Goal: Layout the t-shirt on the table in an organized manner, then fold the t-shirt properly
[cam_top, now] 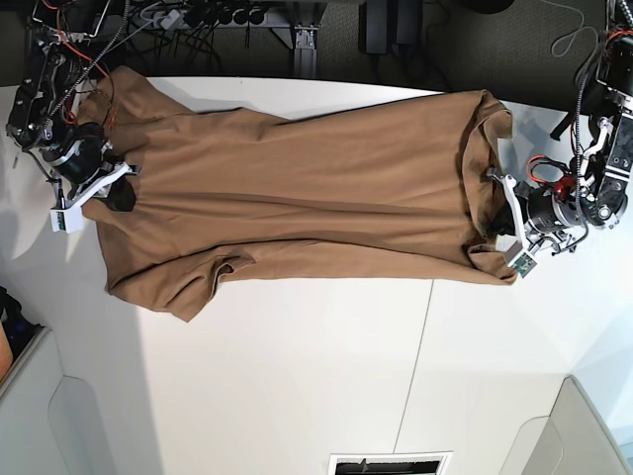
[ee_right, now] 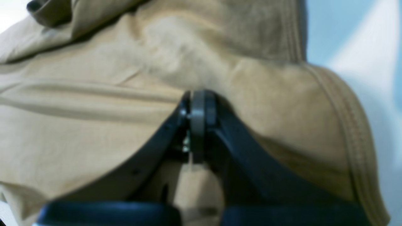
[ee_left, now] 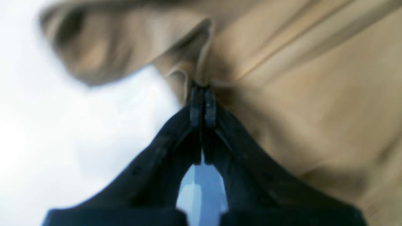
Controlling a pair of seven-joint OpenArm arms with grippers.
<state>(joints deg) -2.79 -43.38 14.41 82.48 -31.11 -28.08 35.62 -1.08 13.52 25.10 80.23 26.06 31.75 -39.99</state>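
Layout is nearing done; left claw [ee_left: 202,91] and right claw [ee_right: 198,97] are pinching the plain tan soft-fabric t-shirt [cam_top: 297,198] stretched between them over the smooth white table [cam_top: 297,376]; folding is pending

T-shirt [cam_top: 297,198] spans upper half of base view, edge to edge between both arms. Table [cam_top: 297,386] bare across lower half; passage free there. Cables [cam_top: 198,15] crowd top edge beyond table.
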